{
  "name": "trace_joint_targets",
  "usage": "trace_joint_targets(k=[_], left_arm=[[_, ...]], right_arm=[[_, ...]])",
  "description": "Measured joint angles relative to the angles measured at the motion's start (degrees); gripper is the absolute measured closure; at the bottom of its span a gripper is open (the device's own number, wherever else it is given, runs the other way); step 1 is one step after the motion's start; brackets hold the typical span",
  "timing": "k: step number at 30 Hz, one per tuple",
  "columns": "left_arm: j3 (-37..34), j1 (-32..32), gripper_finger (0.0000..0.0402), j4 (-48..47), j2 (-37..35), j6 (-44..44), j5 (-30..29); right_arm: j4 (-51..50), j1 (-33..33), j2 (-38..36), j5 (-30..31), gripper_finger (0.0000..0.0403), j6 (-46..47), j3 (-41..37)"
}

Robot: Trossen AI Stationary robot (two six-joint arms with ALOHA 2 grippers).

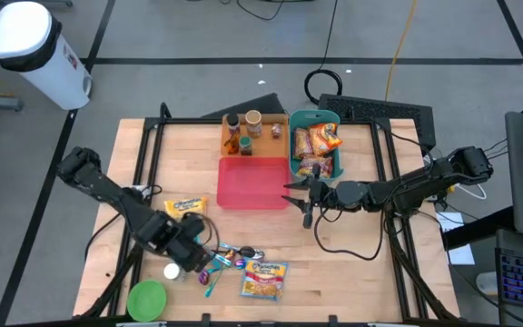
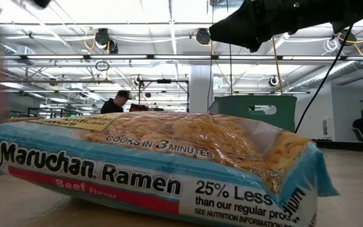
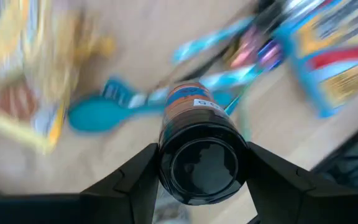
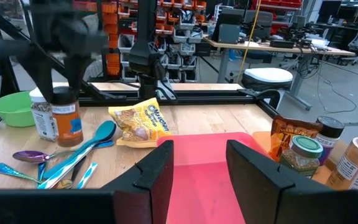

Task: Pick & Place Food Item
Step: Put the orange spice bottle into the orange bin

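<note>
At the table's (image 1: 352, 272) near left corner sits a green bowl (image 1: 147, 299), and just beside it a white-capped jar (image 1: 172, 271). The left gripper (image 1: 205, 263) is low over the near left part of the table; in its wrist view a dark-capped spice jar (image 3: 197, 155) with an orange label sits between the two fingers (image 3: 132, 180), which grip its sides. In the right wrist view that jar (image 4: 68, 122) is held upright off the wood by the left gripper, touching the seed-filled white-capped jar. A yellow packet (image 1: 184, 207) lies just behind the left gripper. A cluster of spoons (image 1: 230, 259), teal and purple, lies to its right, then a ramen pack (image 1: 265, 280) near the front edge, flat on the table, filling the low view. At the middle is a red tray (image 1: 251, 183), with an orange tray (image 1: 254, 143) behind it holding several jars. To the right is a teal bin (image 1: 335, 163) with snack packets in it. The right gripper (image 1: 300, 198) hangs at the red tray's right edge, fingers (image 4: 253, 171) parted and holding nothing.
</note>
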Motion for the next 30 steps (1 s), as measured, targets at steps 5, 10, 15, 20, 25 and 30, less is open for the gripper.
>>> trace_joint_targets(k=[5, 10, 15, 20, 25, 30], left_arm=[[8.9, 5.4, 0.0195, -3.8, 0.0, 13.0, -4.7], [17.7, 13.8, 0.0195, -3.7, 0.0, 30.9, -8.5], [25.2, 25.1, 0.0195, -2.9, 0.0, 48.5, -8.5], [31.8, 38.3, 0.0195, -2.2, 0.6, 62.1, -4.3], [38.2, 51.0, 0.0195, -1.7, 5.1, 72.0, 2.1], [44.5, 59.3, 0.0195, -2.0, 12.8, 76.6, 3.9]], right_arm=[[0.0, 0.1, 0.0, 0.0, 0.0261, 0.0, 0.0], [-1.1, 0.1, 0.0, 0.0, 0.0261, 0.0, 0.0], [-5.7, 0.5, -3.2, 0.1, 0.0261, 0.0, 0.0], [-12.0, 0.9, -7.9, 0.1, 0.0261, 4.2, 0.0], [-16.7, 0.9, -9.8, 0.2, 0.0261, 7.3, 0.0], [-17.6, 0.9, -9.8, 0.2, 0.0261, 7.3, 0.0]])
